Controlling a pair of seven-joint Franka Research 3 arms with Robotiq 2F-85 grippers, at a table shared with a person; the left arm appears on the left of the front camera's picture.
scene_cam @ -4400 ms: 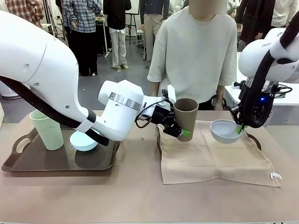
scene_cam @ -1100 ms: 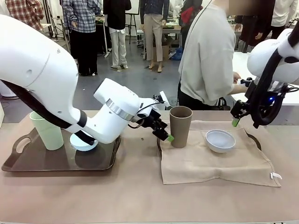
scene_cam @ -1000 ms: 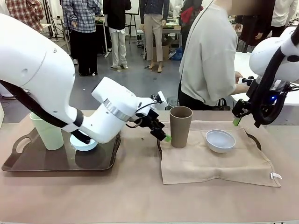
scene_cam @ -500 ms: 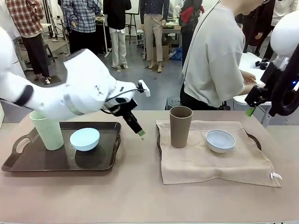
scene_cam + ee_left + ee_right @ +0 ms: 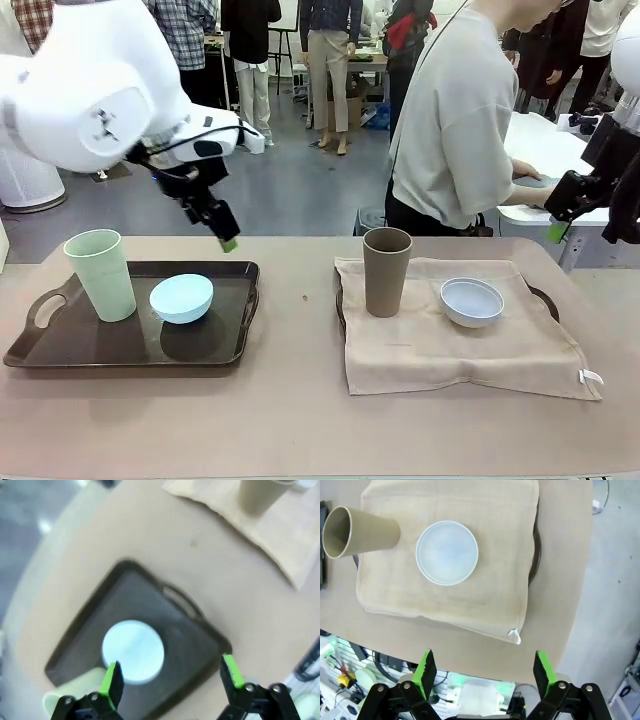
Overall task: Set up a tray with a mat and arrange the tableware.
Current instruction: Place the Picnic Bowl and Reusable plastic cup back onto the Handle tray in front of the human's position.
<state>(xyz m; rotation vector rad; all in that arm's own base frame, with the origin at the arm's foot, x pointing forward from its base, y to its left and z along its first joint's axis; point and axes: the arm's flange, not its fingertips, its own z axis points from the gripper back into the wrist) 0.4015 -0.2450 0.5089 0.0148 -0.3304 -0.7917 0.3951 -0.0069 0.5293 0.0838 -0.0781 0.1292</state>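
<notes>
L gripper point(image 5: 171, 675) wide open, empty, hovers above light blue bowl point(image 5: 133, 652); pale green cup point(image 5: 101, 274) beside it. R gripper point(image 5: 483, 672) open too, well apart.

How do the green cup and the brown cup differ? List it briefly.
Colour: the green cup is pale green, the brown cup dull brown. Place: the green cup stands on the dark tray, the brown cup on the beige mat. Both stand upright, tapered, without handles.

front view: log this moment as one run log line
left gripper: open, over tray | right gripper: open, raised | brown cup, white bowl: on mat | green cup, blue bowl: on tray
</notes>
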